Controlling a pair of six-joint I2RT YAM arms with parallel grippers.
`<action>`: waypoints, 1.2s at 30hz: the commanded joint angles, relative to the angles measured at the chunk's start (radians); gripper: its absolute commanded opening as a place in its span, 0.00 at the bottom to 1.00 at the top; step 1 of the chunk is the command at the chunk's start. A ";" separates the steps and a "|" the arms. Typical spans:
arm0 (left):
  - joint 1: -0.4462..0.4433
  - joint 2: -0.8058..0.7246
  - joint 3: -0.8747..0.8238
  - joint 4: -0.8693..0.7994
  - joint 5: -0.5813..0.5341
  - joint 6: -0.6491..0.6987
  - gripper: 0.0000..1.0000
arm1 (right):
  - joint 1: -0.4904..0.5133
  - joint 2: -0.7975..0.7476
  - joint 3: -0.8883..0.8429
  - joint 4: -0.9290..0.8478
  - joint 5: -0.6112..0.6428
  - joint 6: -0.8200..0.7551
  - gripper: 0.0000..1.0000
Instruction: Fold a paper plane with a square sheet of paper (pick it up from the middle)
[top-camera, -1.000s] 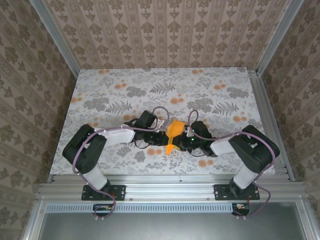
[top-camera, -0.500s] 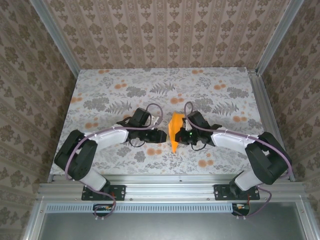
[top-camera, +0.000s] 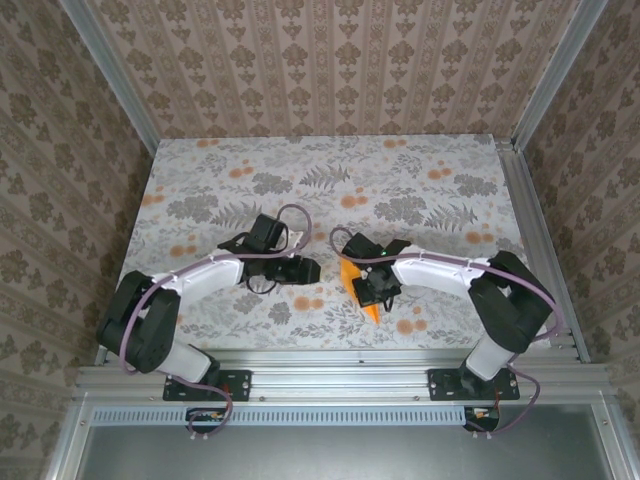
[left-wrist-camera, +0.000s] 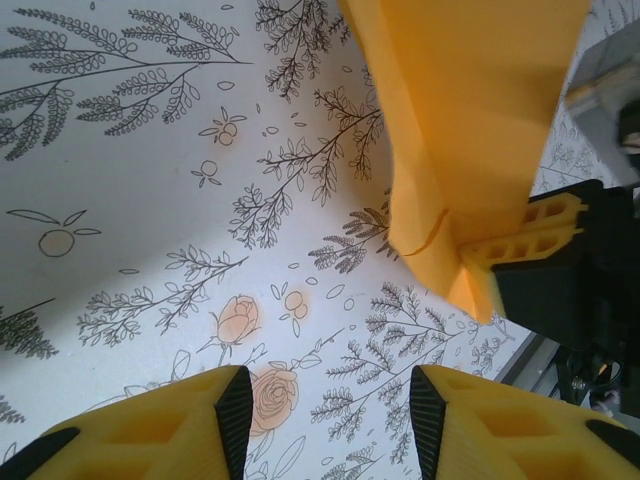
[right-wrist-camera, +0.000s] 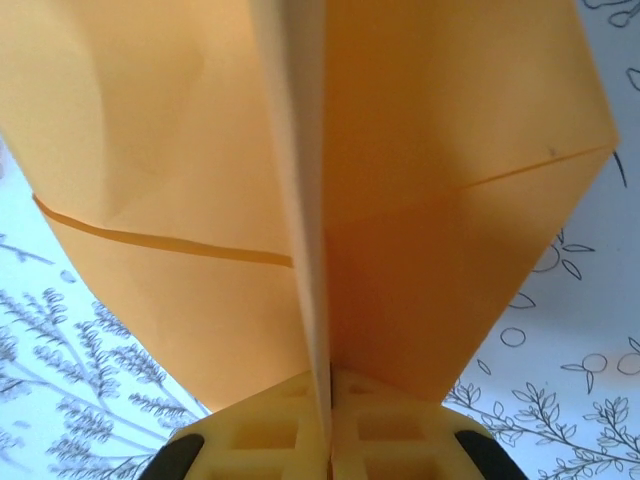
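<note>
left pincer (left-wrist-camera: 325, 410) released, withdrawn; paper plane (right-wrist-camera: 420, 180) clamped in right pincer (right-wrist-camera: 328, 400)

the desk (top-camera: 420, 170) wears a pale cover printed with grey ferns and small orange flowers. a metal rail (top-camera: 340, 378) runs along its near edge, another up the right side.

Left arm (top-camera: 215, 270) extends low toward the table centre. The left gripper (top-camera: 308, 270) points right, fingers (left-wrist-camera: 150, 430) parted with nothing between them. Right arm (top-camera: 440, 268) reaches left. The right gripper (top-camera: 372, 292) is clamped on the folded orange paper (right-wrist-camera: 420, 150). The grippers are near each other, not touching.
</note>
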 joint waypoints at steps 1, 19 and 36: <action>0.012 -0.020 -0.018 -0.038 -0.005 0.033 0.48 | 0.024 0.043 0.033 -0.052 0.089 -0.031 0.12; 0.014 0.014 -0.026 -0.026 0.008 0.028 0.49 | 0.090 0.112 0.005 0.070 0.122 -0.101 0.19; 0.014 0.029 -0.030 -0.021 0.007 0.028 0.49 | 0.164 0.247 0.052 0.034 0.216 -0.101 0.14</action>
